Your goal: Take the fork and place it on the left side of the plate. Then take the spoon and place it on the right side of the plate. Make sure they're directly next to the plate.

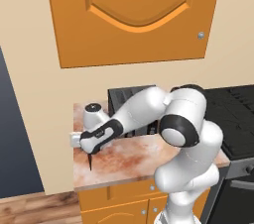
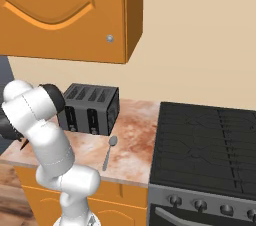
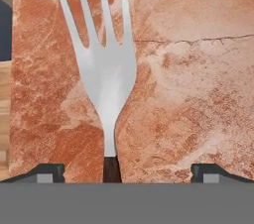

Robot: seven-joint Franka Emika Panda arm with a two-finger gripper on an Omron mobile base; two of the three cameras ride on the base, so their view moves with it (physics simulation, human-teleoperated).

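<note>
Tool (image 3: 127, 171) jaws wide apart, low over the fork (image 3: 106, 74) lying flat on the table (image 3: 198, 69), handle between the tips, not yet gripped; spoon (image 2: 109, 152) untouched before the toaster (image 2: 90, 107); both placements remain.

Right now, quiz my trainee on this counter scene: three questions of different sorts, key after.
1. True or false: the gripper is shut on the fork.
2. What stands behind the spoon on the counter? A toaster B kettle C bowl
3. Fill in: the fork's handle is coloured ____.

Key: 1 false, the jaws stand open on either side of the handle. 2 A. 3 dark brown.
</note>
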